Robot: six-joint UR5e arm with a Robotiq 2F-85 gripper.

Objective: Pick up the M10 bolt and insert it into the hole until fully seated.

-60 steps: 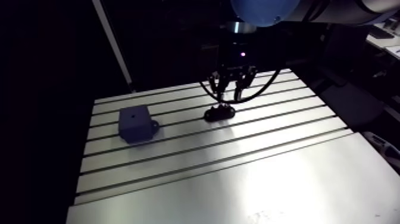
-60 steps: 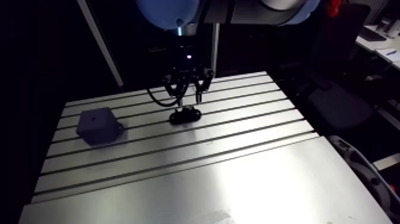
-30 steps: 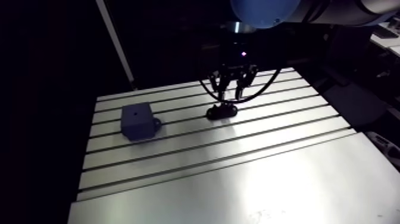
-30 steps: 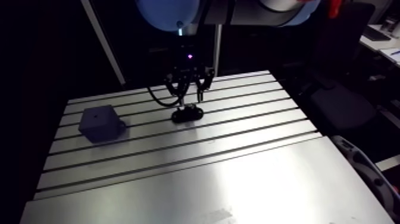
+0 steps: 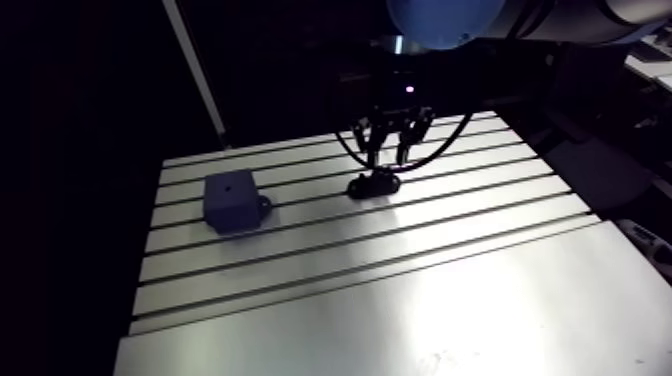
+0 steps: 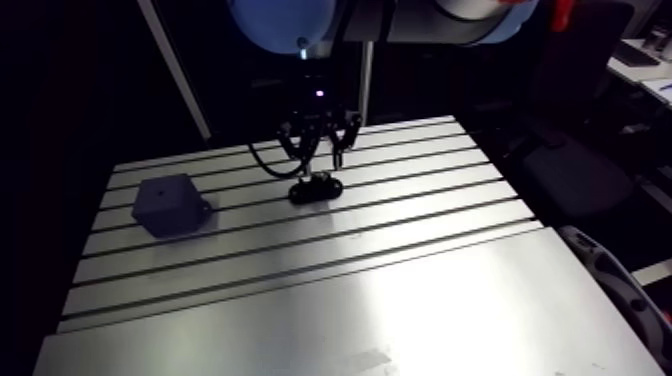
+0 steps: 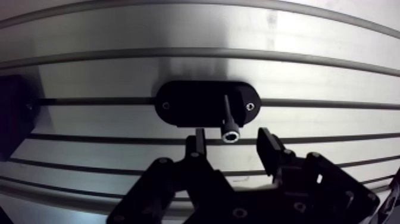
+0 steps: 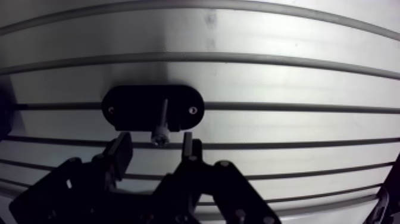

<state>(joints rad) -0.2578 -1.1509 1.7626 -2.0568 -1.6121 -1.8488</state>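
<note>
Wrist view: my fingers stand wide apart, with clear gaps on both inner sides, and hold nothing. The M10 bolt is between them in the line of sight but free of both pads. It stands in a black oval holder, shaft down into the holder and socket head up toward the camera. The head lies nearer to the fingertips than the holder's body does. The bolt leans slightly in this wide-angle view; I cannot tell whether it is truly tilted. The holder has one small fastener near each rounded end and lies flat on the aluminium surface, centred over one of the long slots, which runs out from under it on both sides. Arm view: my fingers hang directly above the holder, with their tips just over the bolt. At this range they are too small and dark to confirm any contact. A blue-grey block sits on the same surface, well apart from the holder and off to one side of it, along the same slot. It is upright, with a small tab at its base on the side facing the holder. Its top face carries a small dark spot, which I cannot resolve further. The bolt is not at the block.
</note>
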